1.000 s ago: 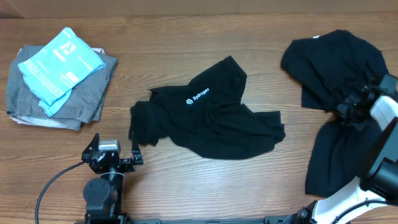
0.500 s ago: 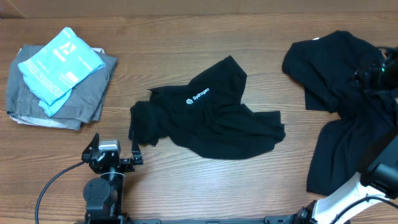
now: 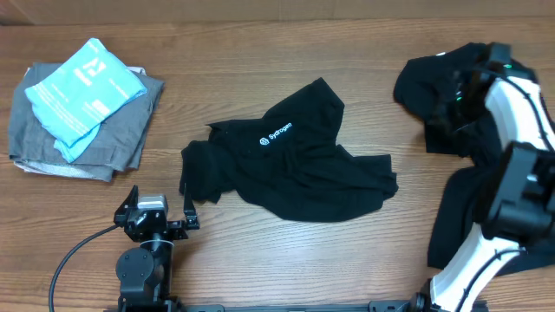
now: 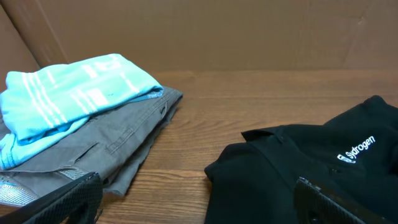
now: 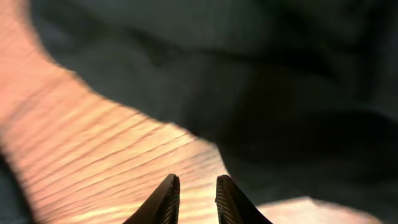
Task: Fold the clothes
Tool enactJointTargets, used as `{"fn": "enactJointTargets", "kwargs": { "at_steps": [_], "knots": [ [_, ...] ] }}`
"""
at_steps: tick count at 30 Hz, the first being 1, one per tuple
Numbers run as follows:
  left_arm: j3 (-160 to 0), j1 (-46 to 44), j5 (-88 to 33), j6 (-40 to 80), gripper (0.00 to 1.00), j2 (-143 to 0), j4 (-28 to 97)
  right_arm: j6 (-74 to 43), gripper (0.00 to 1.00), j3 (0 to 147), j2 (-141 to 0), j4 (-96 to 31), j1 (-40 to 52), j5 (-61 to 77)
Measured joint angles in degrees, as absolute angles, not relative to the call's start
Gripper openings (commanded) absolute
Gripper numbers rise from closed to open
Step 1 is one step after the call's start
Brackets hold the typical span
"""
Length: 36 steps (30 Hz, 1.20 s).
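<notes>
While the left gripper [image 3: 159,201] hangs well above the near edge of the table [image 3: 260,69] with its jaws spread as wide as they go and nothing between them, the black polo shirt [image 3: 295,165] lies crumpled just ahead of it and off to its right, a dark fold reaching close to the right-hand finger. From the left wrist view the same gripper [image 4: 199,208] shows only its two finger ends at the bottom corners; the polo shirt [image 4: 311,168] fills the ground ahead to the right, its white logo [image 4: 359,149] facing up, and the grey folded garment [image 4: 118,146] sits ahead to the left with the light blue cloth [image 4: 68,93] on top of it

Over at the far right, the right gripper [image 3: 453,85] is down at the second black garment [image 3: 434,87], a loose heap that spreads beneath and behind the arm. Its wrist view is blurred: the right gripper [image 5: 196,196] has its jaws drawn close, a narrow slit between them with bare wood showing through and nothing gripped, and the black garment [image 5: 249,81] lies just ahead, across the whole upper view
</notes>
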<state>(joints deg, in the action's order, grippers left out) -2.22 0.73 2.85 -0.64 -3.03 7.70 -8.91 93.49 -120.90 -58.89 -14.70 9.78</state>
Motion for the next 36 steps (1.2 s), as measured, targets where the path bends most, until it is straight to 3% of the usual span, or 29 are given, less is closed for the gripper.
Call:
{"fn": "enactJointTargets", "kwargs": {
  "at_steps": [8, 11, 14, 19, 25, 27, 29, 36],
  "knots": [
    [-2.22, 0.73, 2.85, -0.64, 1.0, -3.03, 7.68, -8.91, 0.24, 93.1, -125.89, -52.38, -14.61, 8.27],
    [-2.22, 0.73, 2.85, -0.64, 1.0, -3.03, 7.7, -8.93, 0.25, 93.1, -126.37, -46.89, -14.76, 7.29],
    [-2.22, 0.73, 2.85, -0.64, 1.0, -3.03, 7.68, -9.17, 0.34, 93.14, -127.2, -40.29, -14.98, 6.37],
    [-2.22, 0.73, 2.85, -0.64, 1.0, -3.03, 7.7, -8.93, 0.34, 93.34, -129.12, -29.54, -15.25, 4.45],
    [-2.22, 0.73, 2.85, -0.64, 1.0, -3.03, 7.7, -9.52, 0.63, 94.04, -130.37, -24.47, -15.51, 3.79],
    [-2.22, 0.73, 2.87, -0.64, 1.0, -3.03, 7.7, -9.85, 0.85, 95.55, -130.56, -26.28, -15.57, 4.01],
    [-2.22, 0.73, 2.85, -0.64, 1.0, -3.03, 7.68, -9.98, 0.98, 97.73, -130.58, -28.71, -15.73, 4.91],
    [-2.22, 0.73, 2.87, -0.64, 1.0, -3.03, 7.68, -9.65, 1.0, 111.48, -127.61, -44.27, -16.12, 12.05]
  ]
}}
